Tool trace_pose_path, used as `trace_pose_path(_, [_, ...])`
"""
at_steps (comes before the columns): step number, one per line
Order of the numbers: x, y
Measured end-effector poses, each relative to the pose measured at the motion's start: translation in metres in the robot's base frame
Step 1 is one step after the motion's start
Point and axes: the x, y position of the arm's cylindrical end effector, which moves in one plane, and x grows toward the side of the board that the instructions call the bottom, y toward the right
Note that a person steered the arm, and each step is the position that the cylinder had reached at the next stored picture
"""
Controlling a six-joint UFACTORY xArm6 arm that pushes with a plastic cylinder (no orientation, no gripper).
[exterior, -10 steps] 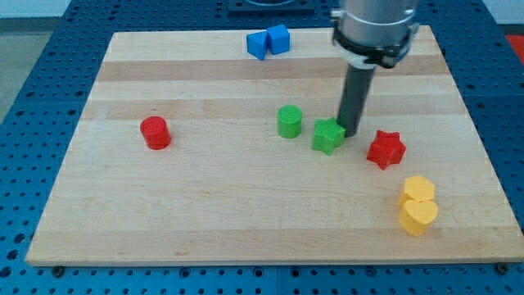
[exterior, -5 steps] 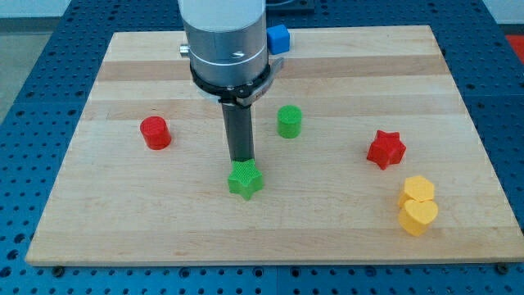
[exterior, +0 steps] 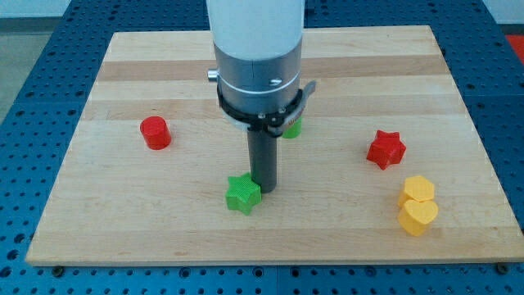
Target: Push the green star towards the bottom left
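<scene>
Presently my tip [exterior: 264, 189] stands on the wooden board [exterior: 123, 238], pressed against the upper right edge of the green star [exterior: 243, 194]; there is no claw on this rig, only a straight dark rod with nothing to open or close, and it grips nothing; contact with the star is by the rod's side alone. Above the tip the rod rises into the grey and white arm body [exterior: 258, 57], which covers the middle of the board's top half.

Taking the green star as the reference: it lies flat on the board, below the board's centre and slightly to the view's left; my tip sits just to its right and a little towards the view's top. A green cylinder [exterior: 292, 127] is up and to the right of the star, partly hidden behind the arm body, apart from the star. A red cylinder [exterior: 154, 132] stands well apart, up and to the left of the star. A red star [exterior: 386, 149] lies well to the right of the green star and somewhat higher. Two yellow blocks lie far to the right, touching each other; the upper yellow block [exterior: 418, 189] is about level with the green star, its shape unclear; the yellow heart [exterior: 418, 217] sits just below it.
</scene>
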Motion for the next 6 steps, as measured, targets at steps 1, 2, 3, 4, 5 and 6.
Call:
trace_pose_path(1, [0.024,0.0])
trace_pose_path(2, [0.033,-0.011])
trace_pose_path(3, [0.033,-0.03])
trace_pose_path(4, [0.033,-0.043])
trace_pose_path(5, [0.033,-0.054])
trace_pose_path(6, [0.018,-0.054])
